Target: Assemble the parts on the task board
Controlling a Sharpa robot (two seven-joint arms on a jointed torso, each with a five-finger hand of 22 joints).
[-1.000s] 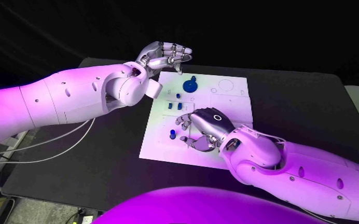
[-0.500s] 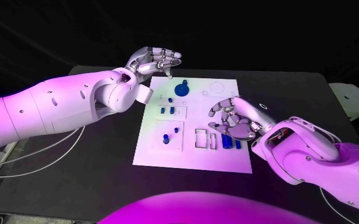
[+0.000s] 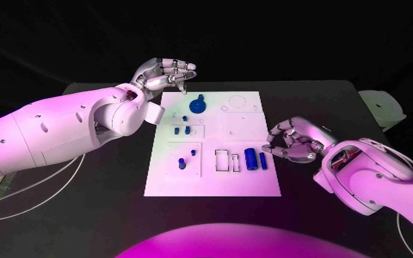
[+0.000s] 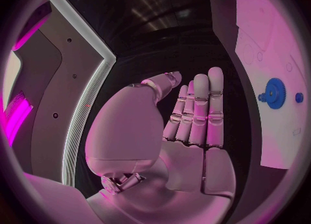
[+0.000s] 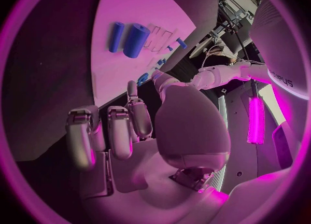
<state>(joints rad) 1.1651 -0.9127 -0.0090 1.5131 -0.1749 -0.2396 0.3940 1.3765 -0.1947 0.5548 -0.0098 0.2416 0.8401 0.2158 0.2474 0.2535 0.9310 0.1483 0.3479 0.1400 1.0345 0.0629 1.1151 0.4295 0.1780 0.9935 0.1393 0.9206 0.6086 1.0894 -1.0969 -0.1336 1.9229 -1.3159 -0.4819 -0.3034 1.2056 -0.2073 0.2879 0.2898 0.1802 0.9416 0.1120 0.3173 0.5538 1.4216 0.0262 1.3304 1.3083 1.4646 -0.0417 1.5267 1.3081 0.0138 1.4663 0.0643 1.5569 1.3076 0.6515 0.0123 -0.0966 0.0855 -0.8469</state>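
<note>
— Black desk (image 3: 103, 174), dark and matte, reaching out to both sides.

— Directly on it?

— White task board (image 3: 241, 183), lying flat near the middle, long side running away from the robot.

— Anything else on the surface?

— Pale cables (image 3: 39, 180) trailing over the near left part, well apart from the board. Something pale and rounded (image 3: 383, 107) at the far right edge; cannot tell whether resting on the desk or just beyond it.

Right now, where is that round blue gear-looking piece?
In the head view the blue gear sits at the far left corner of the task board, just below the left hand.
</note>
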